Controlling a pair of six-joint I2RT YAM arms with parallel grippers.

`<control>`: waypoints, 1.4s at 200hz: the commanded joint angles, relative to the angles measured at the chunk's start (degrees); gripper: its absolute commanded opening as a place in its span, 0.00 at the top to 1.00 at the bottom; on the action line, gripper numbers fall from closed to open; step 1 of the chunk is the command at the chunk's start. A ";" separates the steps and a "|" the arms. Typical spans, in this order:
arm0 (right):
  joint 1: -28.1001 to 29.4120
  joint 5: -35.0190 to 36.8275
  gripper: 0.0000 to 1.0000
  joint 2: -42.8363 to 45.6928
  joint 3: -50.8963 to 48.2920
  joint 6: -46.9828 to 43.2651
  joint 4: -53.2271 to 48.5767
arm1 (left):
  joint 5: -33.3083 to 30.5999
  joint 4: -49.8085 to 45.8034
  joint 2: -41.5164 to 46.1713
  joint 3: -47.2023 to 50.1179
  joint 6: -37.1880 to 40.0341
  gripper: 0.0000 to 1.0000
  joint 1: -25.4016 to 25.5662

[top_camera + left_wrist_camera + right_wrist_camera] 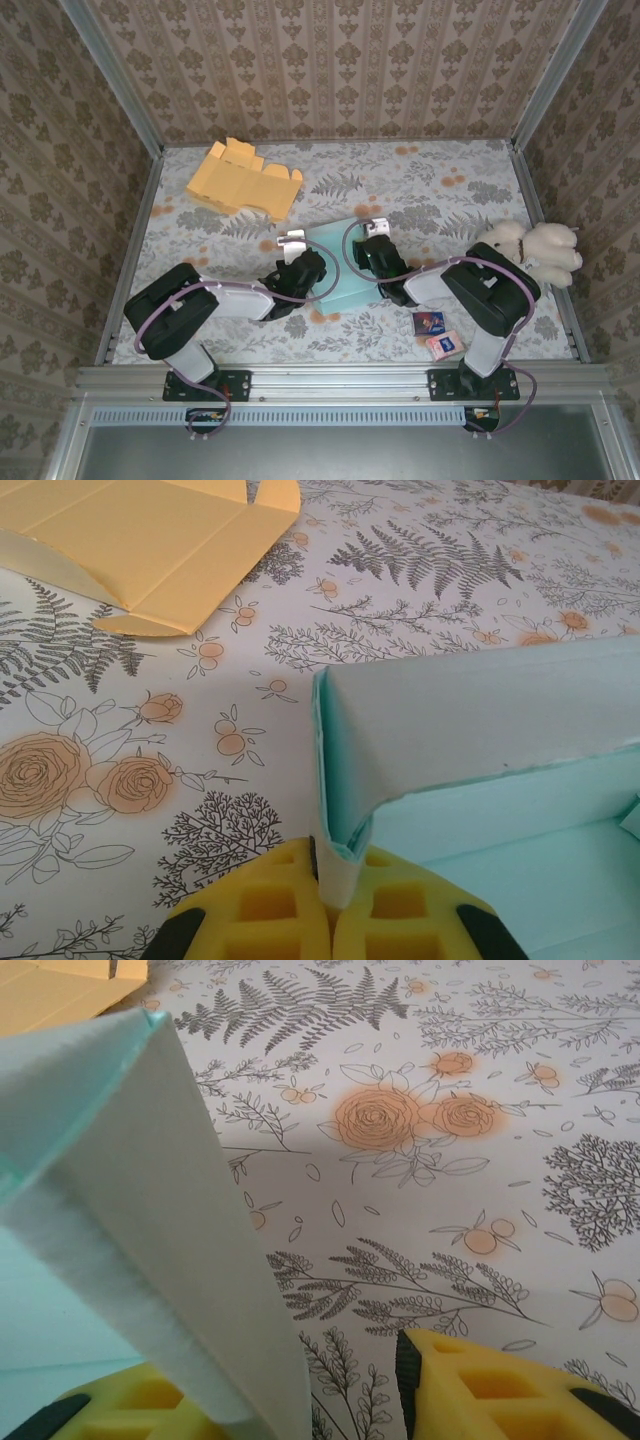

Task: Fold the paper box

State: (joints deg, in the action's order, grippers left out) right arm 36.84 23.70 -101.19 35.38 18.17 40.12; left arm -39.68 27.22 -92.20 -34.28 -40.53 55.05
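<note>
A pale teal paper box [340,272] lies partly folded on the floral table, between my two grippers. My left gripper [303,262] is at the box's left side. In the left wrist view it [338,892] is shut on the near corner of an upright teal wall [470,720], its yellow pads pinching the doubled paper. My right gripper [376,252] is at the box's right side. In the right wrist view it [320,1392] stands open. A raised teal flap [150,1210] leans against its left finger, and a gap separates the flap from the right finger [470,1385].
An unfolded orange box blank [243,180] lies flat at the back left, also seen from the wrists [150,540] [50,990]. A white plush toy [532,250] sits by the right wall. Two small cards [430,322] [445,346] lie near the right arm's base.
</note>
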 commanded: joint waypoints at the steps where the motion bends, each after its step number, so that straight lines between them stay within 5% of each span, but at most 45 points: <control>1: -0.98 1.32 0.58 -2.59 1.83 -1.64 -1.10 | -1.28 0.86 1.87 0.35 -0.12 1.00 -0.37; 64: -0.98 3.88 0.65 -5.13 2.83 -2.33 -0.32 | -0.66 1.36 2.57 0.97 -0.16 1.00 -0.45; 113: -0.63 18.14 0.80 -5.06 4.94 -0.41 -9.87 | -2.09 0.40 2.70 1.06 -0.81 1.00 -0.55; 150: -0.63 23.68 0.81 -4.10 3.65 1.33 -11.37 | -2.42 0.03 2.66 0.84 -0.71 1.00 -0.50; 203: -0.54 1.61 0.57 0.34 0.04 -0.56 -2.99 | -1.58 1.50 0.95 -0.17 1.28 1.00 -0.61; 280: 0.43 -8.84 0.50 23.75 -10.43 3.85 -12.19 | -2.68 7.48 -0.34 0.45 13.05 1.00 -1.51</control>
State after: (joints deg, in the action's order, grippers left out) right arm 37.08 18.41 -86.43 27.18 19.33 34.54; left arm -39.70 31.35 -92.09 -34.13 -33.54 54.54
